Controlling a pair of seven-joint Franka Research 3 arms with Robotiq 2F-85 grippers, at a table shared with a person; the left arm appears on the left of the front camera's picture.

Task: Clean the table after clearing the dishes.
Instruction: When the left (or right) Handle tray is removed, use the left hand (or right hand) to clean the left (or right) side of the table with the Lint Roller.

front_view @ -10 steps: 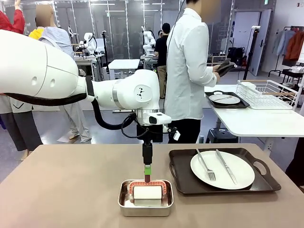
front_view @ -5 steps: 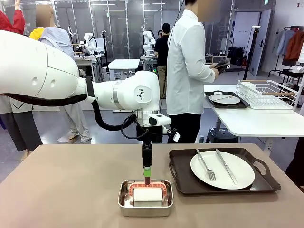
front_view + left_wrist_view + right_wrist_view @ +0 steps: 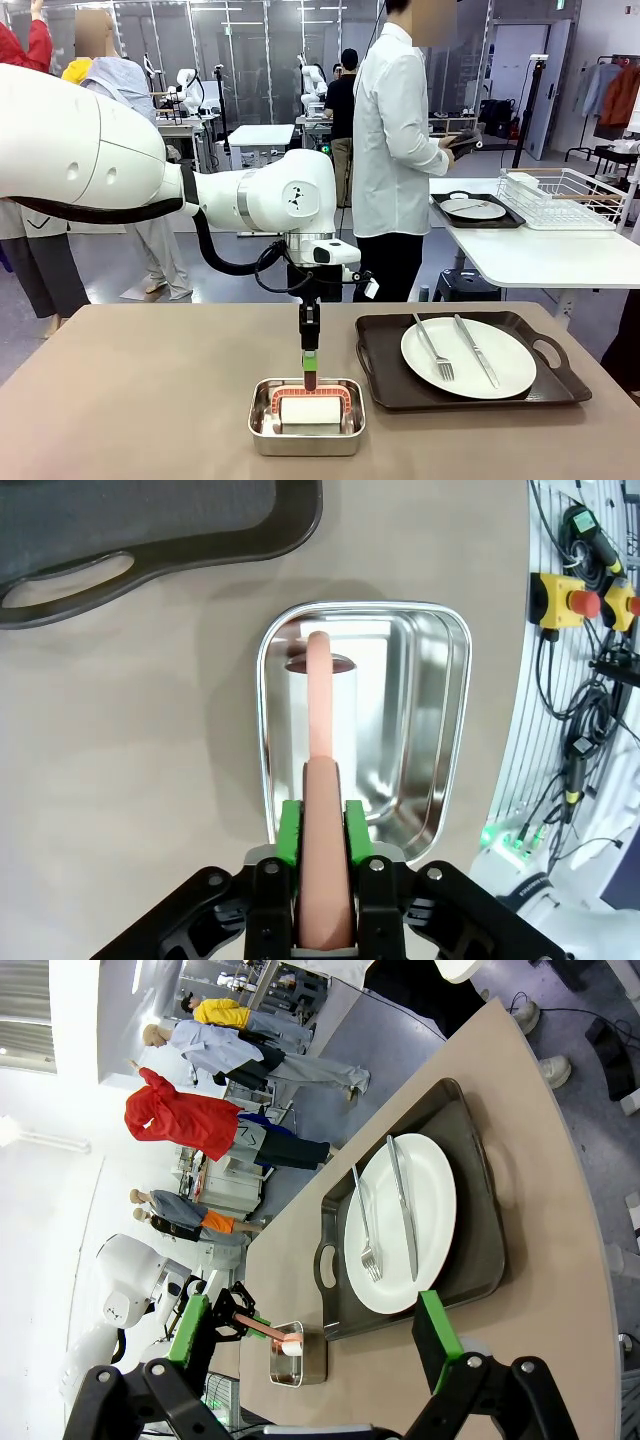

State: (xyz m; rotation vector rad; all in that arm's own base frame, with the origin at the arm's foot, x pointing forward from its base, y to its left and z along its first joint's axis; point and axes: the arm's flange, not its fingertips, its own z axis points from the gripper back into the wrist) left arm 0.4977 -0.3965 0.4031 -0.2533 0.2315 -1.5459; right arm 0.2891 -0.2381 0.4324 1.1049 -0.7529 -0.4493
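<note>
Nearest the camera, a small steel pan (image 3: pixel 306 440) sat on the brown surface (image 3: pixel 130 400), roughly mid-width; inside it lay a white roller (image 3: pixel 310 410) with a straight salmon-pink handle (image 3: pixel 320 700). The left hand (image 3: pixel 310 375) came straight down onto that handle; in the wrist view its green pads were clamped tight on both sides of it, so yeah, it definitely had hold of the handle. The roller looked to be sitting in the pan; couldn't tell if it was lifted at all. The right hand (image 3: pixel 312 1330) was spread wide with nothing between its pads, off to the tray's side of the surface.

Just right of the pan, close but not touching, was a dark brown tray (image 3: pixel 385 385) with cut-out grips. A round white plate (image 3: pixel 505 375) sat on it; a fork (image 3: pixel 434 350) and a knife (image 3: pixel 476 352) lay side by side on the plate.

Past the far edge stood a person (image 3: pixel 395 150) in a white shirt, turned to the right, holding something dark. Farther right, a smaller white side surface (image 3: pixel 540 262) carried a second tray (image 3: pixel 512 219) with a second plate (image 3: pixel 480 210); a wire rack (image 3: pixel 565 198) stood beside that.
</note>
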